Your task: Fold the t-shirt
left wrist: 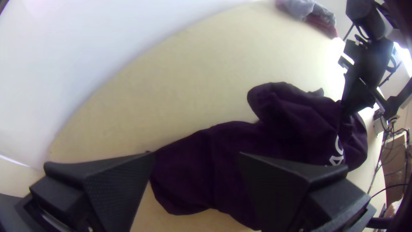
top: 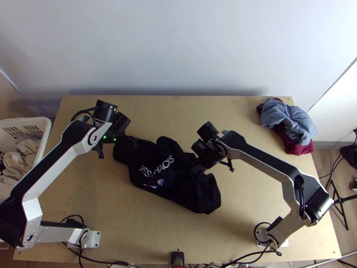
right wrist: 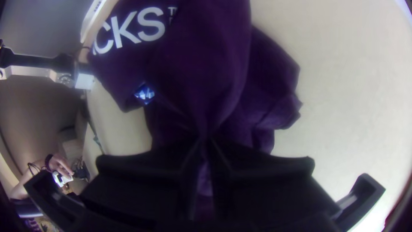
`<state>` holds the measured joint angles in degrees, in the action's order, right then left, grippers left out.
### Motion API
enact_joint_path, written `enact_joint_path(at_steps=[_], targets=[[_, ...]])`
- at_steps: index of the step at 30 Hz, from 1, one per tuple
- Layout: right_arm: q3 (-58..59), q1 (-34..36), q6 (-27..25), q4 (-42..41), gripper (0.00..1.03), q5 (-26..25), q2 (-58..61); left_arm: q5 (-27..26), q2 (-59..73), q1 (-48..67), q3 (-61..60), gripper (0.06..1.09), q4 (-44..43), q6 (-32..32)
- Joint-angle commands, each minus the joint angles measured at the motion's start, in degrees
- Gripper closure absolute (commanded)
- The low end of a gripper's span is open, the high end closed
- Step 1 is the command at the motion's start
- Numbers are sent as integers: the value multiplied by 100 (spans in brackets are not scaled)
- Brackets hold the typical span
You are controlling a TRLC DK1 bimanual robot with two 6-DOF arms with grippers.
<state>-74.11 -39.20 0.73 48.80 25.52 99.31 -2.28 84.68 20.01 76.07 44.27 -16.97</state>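
1 light wooden table (top: 143, 236), a dark t-shirt (top: 178, 183) bunched mid-table.
The t-shirt runs from beneath the left claw (top: 118, 133) to the right claw (top: 195, 170). The right claw's fingers are pressed together on a gathered fold of it; the left claw's stand wide apart above its end, probably clear of the cloth, though contact is hard to judge. White lettering (top: 163, 165) crosses the front, near 1 small blue-and-white patch (right wrist: 144, 93).

soft shadows, bright glare, fisheye-bent edges
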Motion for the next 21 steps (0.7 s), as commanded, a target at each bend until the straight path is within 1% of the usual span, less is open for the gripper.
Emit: enact_joint_path(at_steps=[1, 8, 12, 16, 21], targets=[[-139, 141, -29, -10, 100, 50, -140, 0, -13, -6, -22, 15, -6, -25], [-579, 448, -20, 60, 100, 41, -421, 0, -119, -50, -233, 15, -50, -34], [-1018, 747, -108, 429, 100, 15, -482, 0, -128, -217, -435, 15, -85, -140], [-1291, 1020, -161, 649, 100, -3, -570, 9, -57, -524, -699, 15, -323, -201], [-1440, 1143, -161, 798, 100, -12, -720, 369, 198, -709, -875, 15, -709, -245]])
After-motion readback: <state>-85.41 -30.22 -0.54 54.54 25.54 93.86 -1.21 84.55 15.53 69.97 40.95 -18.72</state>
